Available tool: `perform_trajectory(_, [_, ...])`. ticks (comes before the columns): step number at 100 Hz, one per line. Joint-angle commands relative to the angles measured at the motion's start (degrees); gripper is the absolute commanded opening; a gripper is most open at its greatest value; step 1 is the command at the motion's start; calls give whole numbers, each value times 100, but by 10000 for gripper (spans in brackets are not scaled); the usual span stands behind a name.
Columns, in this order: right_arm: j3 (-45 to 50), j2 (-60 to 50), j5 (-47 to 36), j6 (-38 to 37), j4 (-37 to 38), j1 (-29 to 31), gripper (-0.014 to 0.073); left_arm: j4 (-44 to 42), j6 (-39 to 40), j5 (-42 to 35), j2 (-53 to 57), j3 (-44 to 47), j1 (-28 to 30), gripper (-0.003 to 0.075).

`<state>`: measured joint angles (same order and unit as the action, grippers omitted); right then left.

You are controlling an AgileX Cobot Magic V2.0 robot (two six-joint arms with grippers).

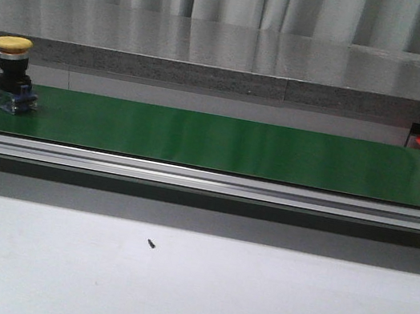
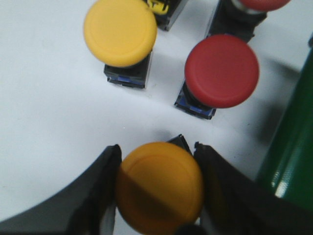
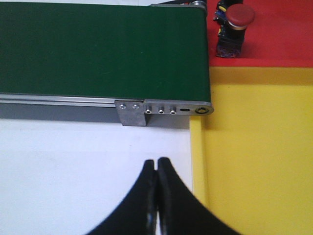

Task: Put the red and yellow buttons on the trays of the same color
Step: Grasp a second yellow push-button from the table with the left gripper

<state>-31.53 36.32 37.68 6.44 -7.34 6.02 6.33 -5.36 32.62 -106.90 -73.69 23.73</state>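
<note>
Two grippers: left gripper (image 2: pixel 159 188) clamped on a yellow button (image 2: pixel 159 192) over the white table (image 2: pixel 44 112), right gripper (image 3: pixel 156 196) pressed together, holding nothing, beside the yellow tray (image 3: pixel 259 156). Farther off, another yellow button (image 1: pixel 11 73) upright on the green belt (image 1: pixel 221 143); a red button (image 3: pixel 234 27) standing in the red tray (image 3: pixel 283 39).

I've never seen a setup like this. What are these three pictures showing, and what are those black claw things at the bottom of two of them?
A two-armed robot sorts push buttons by colour. The front view looks across a green conveyor belt carrying one yellow button. The other two pictures come from cameras on the robot's wrists; the black claws are its grippers. The left gripper is closed around an orange-yellow button, with a second yellow button and a red button standing on the white table nearby. The right gripper is shut and holds nothing, near the belt's end, where a yellow tray and a red tray wait; a red-capped button stands in the red one.
</note>
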Motion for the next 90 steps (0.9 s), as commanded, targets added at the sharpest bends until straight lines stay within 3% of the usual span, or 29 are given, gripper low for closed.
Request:
perform_trajectory(1, [-136,-12,-351,12,39,-4,-66,10,49,-130,609,-144,12,105])
perform_trajectory(54, [-136,-12,-351,12,39,-4,-66,-258,-25,556,1818,-144,-47,105])
perform_trajectory(90, [-136,-12,-351,12,39,-4,-66,-258,-260,690,1794,-144,-808,105])
